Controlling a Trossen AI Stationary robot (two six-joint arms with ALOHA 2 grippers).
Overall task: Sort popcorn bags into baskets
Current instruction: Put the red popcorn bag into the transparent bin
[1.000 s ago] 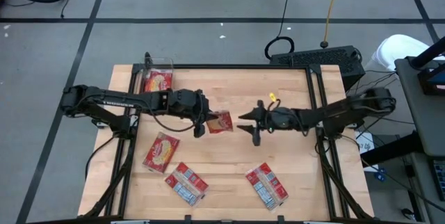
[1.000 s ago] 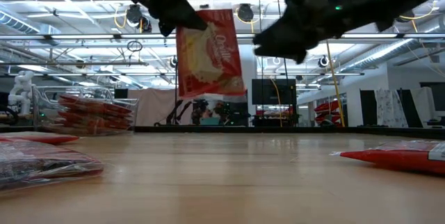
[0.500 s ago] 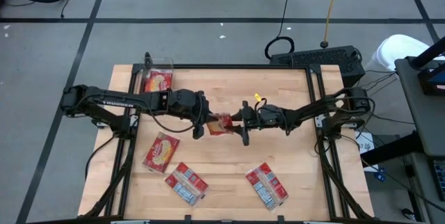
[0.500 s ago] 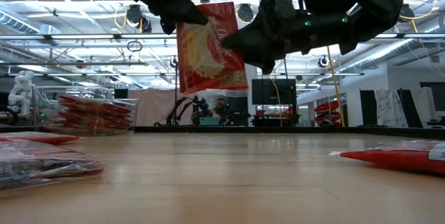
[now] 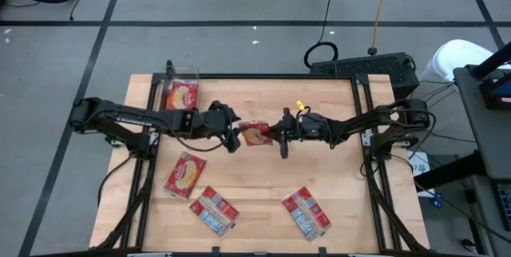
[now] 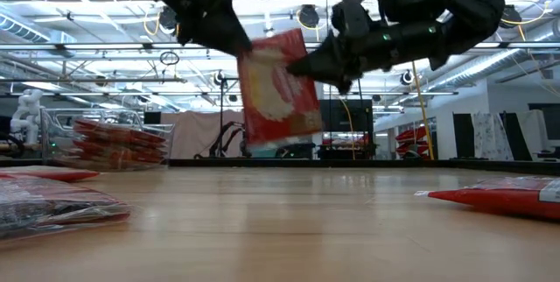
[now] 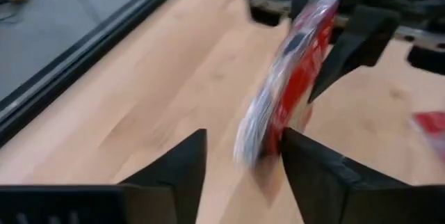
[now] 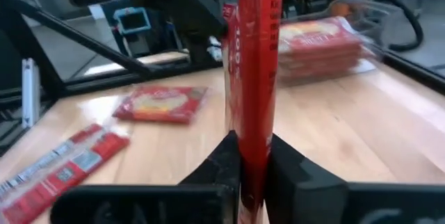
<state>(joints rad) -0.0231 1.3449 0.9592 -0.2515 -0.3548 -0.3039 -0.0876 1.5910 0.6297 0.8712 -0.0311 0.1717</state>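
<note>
Popcorn bag (image 8: 252, 78) between right gripper (image 8: 254, 161) fingers — seemingly pinched

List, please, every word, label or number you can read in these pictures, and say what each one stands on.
No text can be read for certain.
White print on the edge of the lifted red packet: too blurred to read.
Print on the packets in the clear bin: blurred.
White label panels on the packets lying on the table: too small to read.

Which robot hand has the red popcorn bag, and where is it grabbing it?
The right gripper pinches the popcorn bag by one edge; the left gripper has opened.
</note>
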